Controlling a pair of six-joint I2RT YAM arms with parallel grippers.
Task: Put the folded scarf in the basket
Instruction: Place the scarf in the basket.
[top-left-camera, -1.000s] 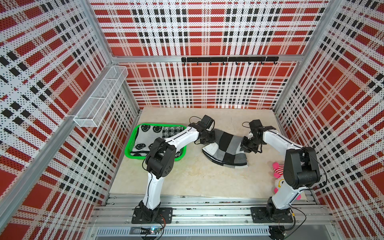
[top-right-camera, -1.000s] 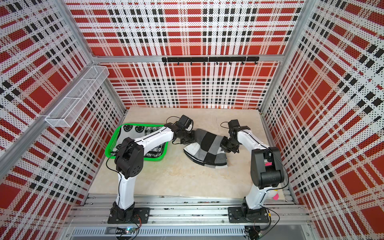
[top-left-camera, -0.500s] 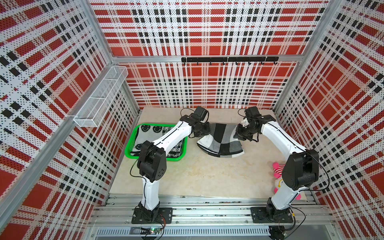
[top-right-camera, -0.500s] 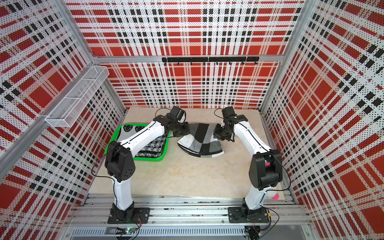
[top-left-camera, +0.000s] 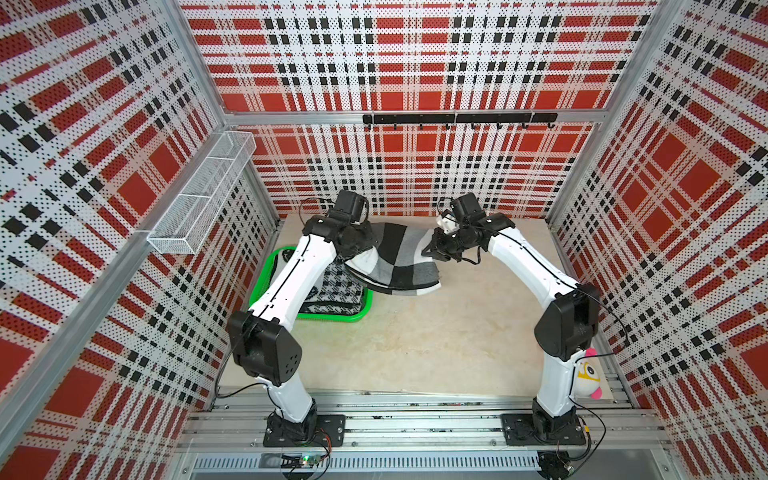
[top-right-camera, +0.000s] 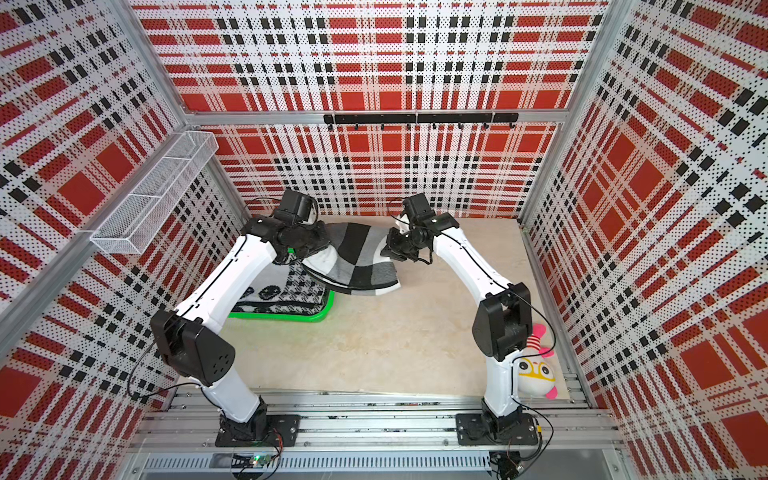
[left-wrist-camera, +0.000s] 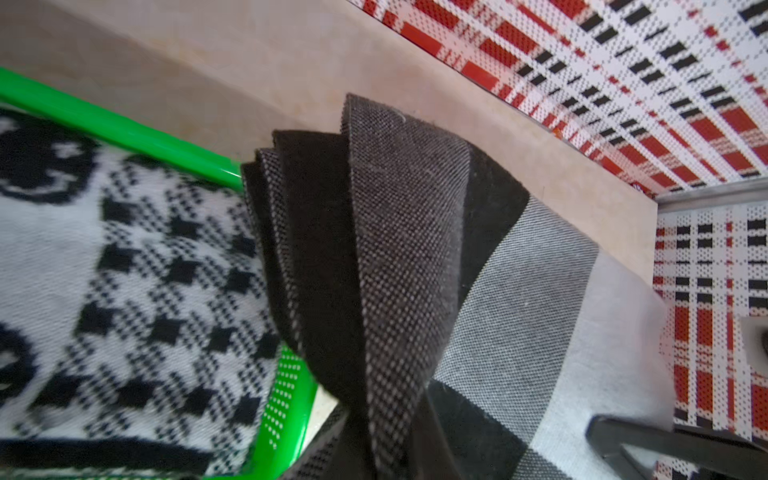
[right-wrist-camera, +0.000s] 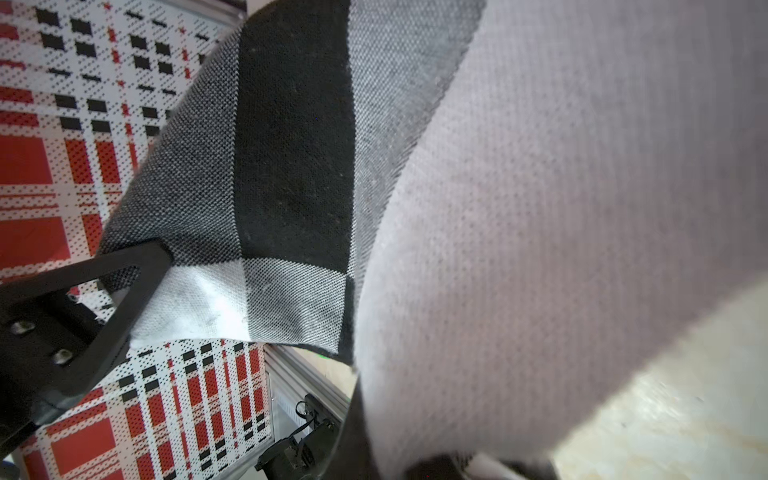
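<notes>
Both arms have raised the scarf off the table and moved it toward the basket. My left fingers and right fingers are clamped on its opposite edges. It sags between them, its left edge above the basket rim.

The folded scarf, checked in black, grey and white, is filling most of the view and hanging above the beige table, while what seems the left gripper, black and open-framed, is pinching its far corner in front of the red plaid wall.
</notes>
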